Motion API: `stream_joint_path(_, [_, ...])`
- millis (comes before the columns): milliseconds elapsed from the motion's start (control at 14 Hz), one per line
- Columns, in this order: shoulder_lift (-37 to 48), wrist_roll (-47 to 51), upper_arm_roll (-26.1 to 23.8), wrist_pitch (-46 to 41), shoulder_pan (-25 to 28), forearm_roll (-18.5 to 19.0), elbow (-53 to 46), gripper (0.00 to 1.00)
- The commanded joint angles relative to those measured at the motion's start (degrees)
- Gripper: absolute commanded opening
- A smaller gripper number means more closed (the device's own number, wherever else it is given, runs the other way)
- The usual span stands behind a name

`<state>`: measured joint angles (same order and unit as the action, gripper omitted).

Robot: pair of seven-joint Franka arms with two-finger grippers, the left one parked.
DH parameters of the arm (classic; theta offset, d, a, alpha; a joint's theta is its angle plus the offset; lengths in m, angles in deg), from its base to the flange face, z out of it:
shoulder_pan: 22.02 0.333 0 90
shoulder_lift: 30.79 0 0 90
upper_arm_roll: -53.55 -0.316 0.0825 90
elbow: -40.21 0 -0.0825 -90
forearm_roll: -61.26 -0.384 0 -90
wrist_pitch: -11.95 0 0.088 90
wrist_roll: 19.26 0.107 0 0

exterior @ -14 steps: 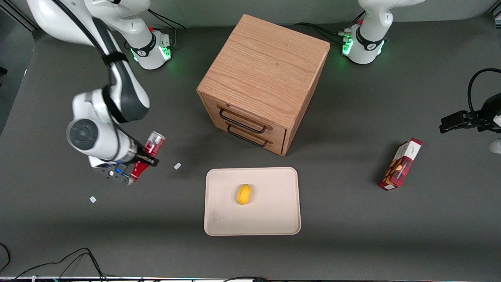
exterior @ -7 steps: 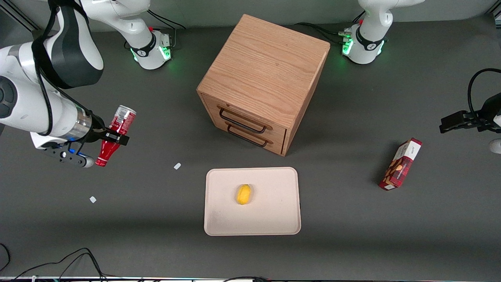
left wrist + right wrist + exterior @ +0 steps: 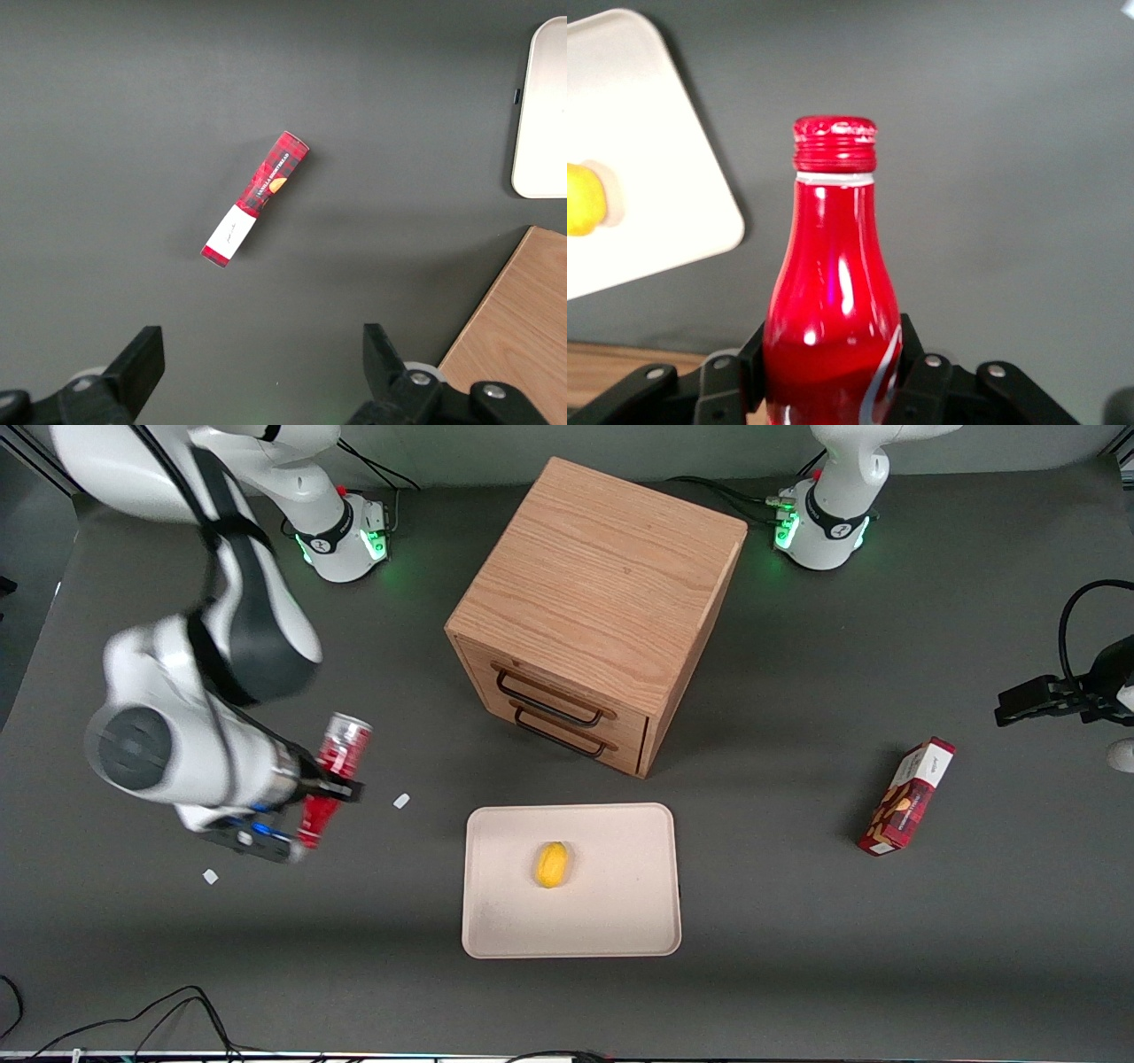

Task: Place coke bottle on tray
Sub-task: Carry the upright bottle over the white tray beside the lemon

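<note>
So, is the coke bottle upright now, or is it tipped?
Tipped. The coke bottle lies slanted in the gripper above the table, its silvery base farther from the front camera and its cap nearer, off the tray.

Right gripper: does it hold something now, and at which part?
The gripper holds the coke bottle, clamped around its body below the neck, above the table.

We see a robotics lab: two white arms bolted on a grey table (image 3: 797, 957), their bases (image 3: 341, 536) lit green, cables (image 3: 177, 1010) trailing at its edge.
</note>
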<state>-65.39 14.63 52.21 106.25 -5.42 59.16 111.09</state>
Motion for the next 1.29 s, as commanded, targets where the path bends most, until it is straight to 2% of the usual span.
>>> stream_joint_path(0, [-14.33,1.36,0.99,0.59,3.43,-0.28,-16.72,0.0])
stream_joint_path(214, [-19.96,0.57,1.42,10.44,6.16,-0.28,-17.7,0.0])
stream_joint_path(357, [-22.96,-1.61,4.75,13.27,9.58,-0.28,-18.76,0.0])
stream_joint_path(500, [-25.16,-6.71,4.77,16.42,9.77,-0.37,-18.85,0.0])
stream_joint_path(714, [-27.54,-8.65,4.41,21.0,9.86,-0.46,-18.85,0.0])
stream_joint_path(1214, [-29.74,-11.65,4.59,24.52,9.95,-0.37,-18.93,0.0])
